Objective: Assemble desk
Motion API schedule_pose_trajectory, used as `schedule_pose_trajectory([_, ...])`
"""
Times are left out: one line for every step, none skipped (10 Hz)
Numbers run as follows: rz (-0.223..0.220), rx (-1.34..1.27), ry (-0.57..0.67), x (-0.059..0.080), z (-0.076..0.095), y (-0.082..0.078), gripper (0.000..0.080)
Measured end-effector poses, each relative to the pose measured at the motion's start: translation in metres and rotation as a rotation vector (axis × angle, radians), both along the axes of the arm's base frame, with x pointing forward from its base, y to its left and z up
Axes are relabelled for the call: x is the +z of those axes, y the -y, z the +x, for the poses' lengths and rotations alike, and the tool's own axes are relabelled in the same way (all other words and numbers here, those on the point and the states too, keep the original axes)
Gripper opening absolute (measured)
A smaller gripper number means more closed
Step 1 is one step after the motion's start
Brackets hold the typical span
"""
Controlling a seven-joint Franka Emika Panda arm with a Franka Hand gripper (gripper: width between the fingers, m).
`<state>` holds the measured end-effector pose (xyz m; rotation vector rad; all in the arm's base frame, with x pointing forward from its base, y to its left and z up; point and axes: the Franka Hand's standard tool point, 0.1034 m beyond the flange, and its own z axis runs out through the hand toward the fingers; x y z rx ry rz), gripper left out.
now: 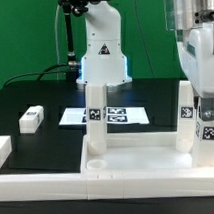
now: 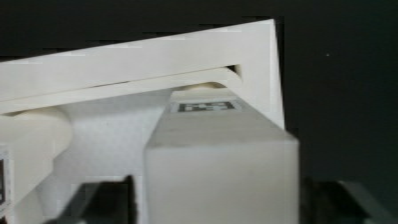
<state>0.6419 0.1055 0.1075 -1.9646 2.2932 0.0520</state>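
The white desk tabletop point(image 1: 133, 166) lies at the front with its rim up. Three square legs stand in its corner sockets: one at the exterior view's left point(image 1: 96, 115) and two at the right point(image 1: 185, 120). My gripper point(image 1: 207, 105) hangs over the rightmost leg point(image 1: 207, 131), its fingers astride the leg's top. In the wrist view this tagged leg point(image 2: 222, 150) stands between the dark fingers point(image 2: 103, 205), with a dark gap showing on one side, so the gripper point(image 2: 217, 208) is open. Behind the leg is the tabletop point(image 2: 143, 70). A loose leg point(image 1: 32, 117) lies on the black table.
The marker board point(image 1: 105, 116) lies flat behind the desk. Low white border bars run along the front point(image 1: 102, 191) and the exterior view's left point(image 1: 1, 151). The robot's white base point(image 1: 102, 55) stands at the back with cables beside it.
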Motion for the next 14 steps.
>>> schedule_pose_trajectory([-0.011,0.125,0.011,0.000,0.001,-0.001,0.0521])
schedule_pose_trajectory([-0.025,0.303,0.034,0.000,0.001,-0.004,0.0622])
schedule_pose_trajectory([-0.043,0.496,0.045,-0.003,-0.002,-0.014,0.0641])
schedule_pose_trajectory([-0.043,0.549,0.040,-0.003,-0.006,-0.027,0.0641])
schedule_pose_trajectory([-0.046,0.542,0.040,0.000,-0.010,-0.037,0.0648])
schedule_pose_trajectory([-0.054,0.642,0.049,-0.001,-0.009,-0.034,0.0648])
schedule_pose_trajectory([-0.061,0.699,0.053,-0.001,-0.009,-0.032,0.0649])
schedule_pose_trajectory([-0.080,0.852,0.053,-0.001,-0.010,-0.031,0.0649])
schedule_pose_trajectory([-0.099,1.034,0.048,-0.001,-0.008,-0.028,0.0649])
schedule_pose_trajectory([-0.104,1.144,0.058,-0.002,-0.005,-0.025,0.0649])
schedule_pose_trajectory([-0.104,1.331,0.057,-0.002,-0.003,-0.019,0.0649])
schedule_pose_trajectory([-0.104,1.422,0.062,-0.002,-0.001,-0.016,0.0649])
schedule_pose_trajectory([-0.120,1.509,0.082,-0.002,0.001,-0.010,0.0649])
schedule_pose_trajectory([-0.147,1.539,0.110,-0.001,0.004,-0.005,0.0649])
